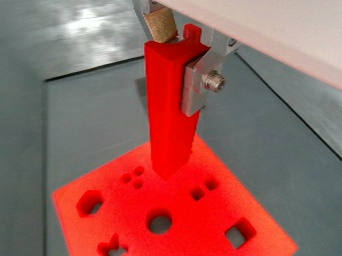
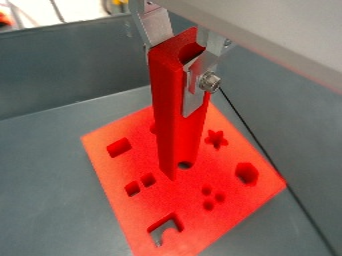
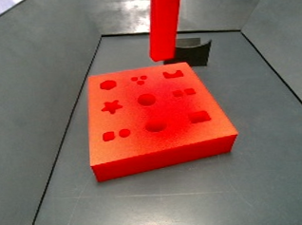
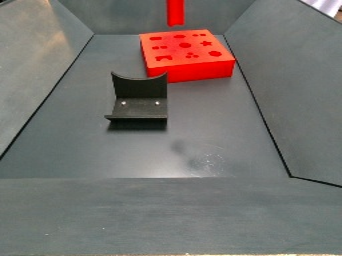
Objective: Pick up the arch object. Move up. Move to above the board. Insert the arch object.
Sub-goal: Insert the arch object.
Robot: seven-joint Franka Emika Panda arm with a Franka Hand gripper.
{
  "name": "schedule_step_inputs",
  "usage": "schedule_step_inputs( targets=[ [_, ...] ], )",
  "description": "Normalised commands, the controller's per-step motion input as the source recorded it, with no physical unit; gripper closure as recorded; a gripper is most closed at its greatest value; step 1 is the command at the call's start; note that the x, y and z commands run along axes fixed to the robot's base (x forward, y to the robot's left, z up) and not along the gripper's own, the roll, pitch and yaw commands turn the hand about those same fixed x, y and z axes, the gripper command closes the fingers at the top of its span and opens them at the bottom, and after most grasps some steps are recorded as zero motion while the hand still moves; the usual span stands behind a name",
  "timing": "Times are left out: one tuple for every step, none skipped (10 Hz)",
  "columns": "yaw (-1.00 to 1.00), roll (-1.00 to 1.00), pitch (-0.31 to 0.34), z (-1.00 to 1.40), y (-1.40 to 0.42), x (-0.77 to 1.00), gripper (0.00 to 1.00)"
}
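Note:
The arch object (image 1: 171, 110), a slim glossy bright-red bar, hangs upright in my gripper (image 1: 181, 60), which is shut on its upper end. It shows in both wrist views (image 2: 167, 110) and both side views (image 3: 164, 23) (image 4: 175, 12). The board (image 1: 201, 212), a thick orange-red square slab with shaped holes, lies right under it (image 2: 118, 168). In both side views the bar's lower end hovers a little above the board (image 3: 181, 137) (image 4: 187, 68), near one edge. My gripper (image 2: 178, 60) itself is cut off in the side views.
The dark fixture (image 3: 195, 50) with a curved cutout stands on the grey floor just behind the board, and in a side view (image 4: 138, 100) in front of it. Sloping grey walls (image 4: 54, 70) enclose the floor.

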Motion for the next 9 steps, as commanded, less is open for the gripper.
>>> schedule_step_inputs(
  targets=[
    [-0.54,-0.06,-0.116,-0.41,0.43,0.22,1.00],
    [-0.56,-0.04,-0.107,-0.41,0.43,0.22,1.00],
    [-0.65,-0.04,-0.116,-0.37,0.34,0.25,1.00],
    [-0.63,-0.05,-0.100,-0.34,0.36,0.27,1.00],
    [-0.54,-0.03,-0.066,-0.33,0.35,0.23,1.00],
    [-0.22,-0.01,-0.057,-0.33,0.23,0.02,1.00],
    [-0.01,0.00,-0.084,-0.30,0.11,0.00,1.00],
    [0.00,0.00,-0.087,-0.29,0.02,0.00,1.00],
    [0.02,0.03,-0.093,-0.24,0.00,-0.06,1.00]
  ],
)
